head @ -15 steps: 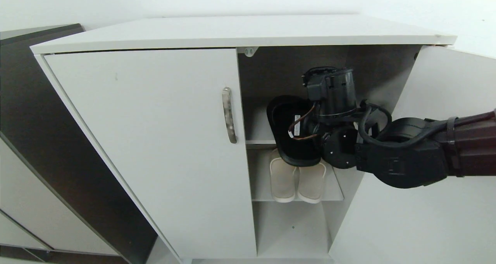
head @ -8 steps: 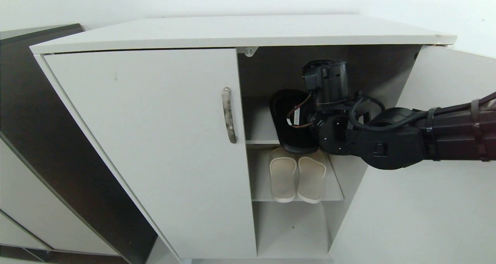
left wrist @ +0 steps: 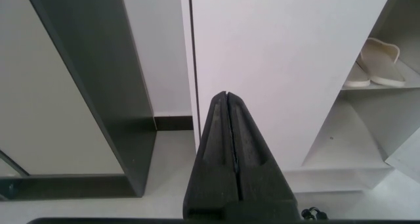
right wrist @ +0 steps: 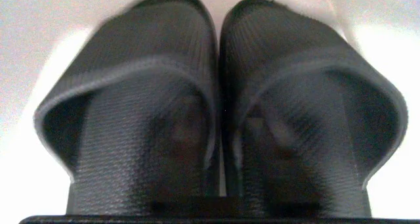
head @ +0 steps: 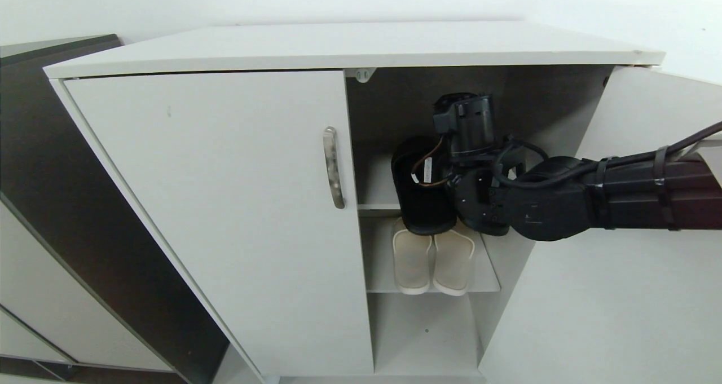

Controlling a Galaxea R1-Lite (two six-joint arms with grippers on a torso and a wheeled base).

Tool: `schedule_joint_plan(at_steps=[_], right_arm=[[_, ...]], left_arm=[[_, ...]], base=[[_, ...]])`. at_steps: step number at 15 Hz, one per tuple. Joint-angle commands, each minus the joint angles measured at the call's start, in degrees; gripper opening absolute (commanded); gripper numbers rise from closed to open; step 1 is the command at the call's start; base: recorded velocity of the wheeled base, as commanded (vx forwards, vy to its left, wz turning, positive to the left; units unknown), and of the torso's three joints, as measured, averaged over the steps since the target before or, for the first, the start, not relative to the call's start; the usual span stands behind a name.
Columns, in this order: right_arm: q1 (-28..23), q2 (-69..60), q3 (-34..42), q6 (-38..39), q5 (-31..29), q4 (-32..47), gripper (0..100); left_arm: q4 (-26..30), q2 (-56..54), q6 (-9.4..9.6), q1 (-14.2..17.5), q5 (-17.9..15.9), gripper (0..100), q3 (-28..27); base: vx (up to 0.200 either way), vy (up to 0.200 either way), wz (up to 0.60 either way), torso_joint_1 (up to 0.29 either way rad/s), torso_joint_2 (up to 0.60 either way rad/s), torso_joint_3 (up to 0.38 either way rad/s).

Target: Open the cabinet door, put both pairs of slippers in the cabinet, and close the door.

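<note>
Black slippers [head: 422, 195] are sitting side by side at upper-shelf level inside the cabinet [head: 338, 45], tilted with the soles facing out and the heels overhanging the shelf edge. Right gripper [head: 449, 188] is letting go of the pair; the grip point is hiding behind the wrist. White slippers [head: 431, 260] are lying flat on the middle shelf directly below, heels outward. Right door [head: 592, 271] is standing wide open, left door [head: 214, 203] is staying shut. Left gripper [left wrist: 226, 104] is hanging low before the left door, fingers pressed together, holding nothing.
</note>
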Motion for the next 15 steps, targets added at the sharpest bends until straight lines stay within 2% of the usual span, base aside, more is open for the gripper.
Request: schedule_joint_plan(at_steps=[1,8,10,15], right_arm=[[0.05,0.22,0.34,0.15,0.02,-0.01,100],[2.95,-5.58,5.87,-0.03,-0.77,0.08,100],[4.71,-8.57,9.92,-0.03,-0.86,-0.01,100],[11.21,-21.75,26.00,0.41,-3.58,-2.56,100]], left_arm=[[0.00,0.08,0.01,-0.04,0.02,0,-0.09],[0.00,0.08,0.01,0.05,0.02,0,0.00],[0.00,0.08,0.01,0.05,0.02,0,0.00],[0.00,0.08,0.01,-0.04,0.02,0,0.00]], base=[[0.000,0.000,0.00,0.000,0.00,0.000],[0.000,0.000,0.00,0.000,0.00,0.000],[0.000,0.000,0.00,0.000,0.00,0.000],[0.000,0.000,0.00,0.000,0.00,0.000]])
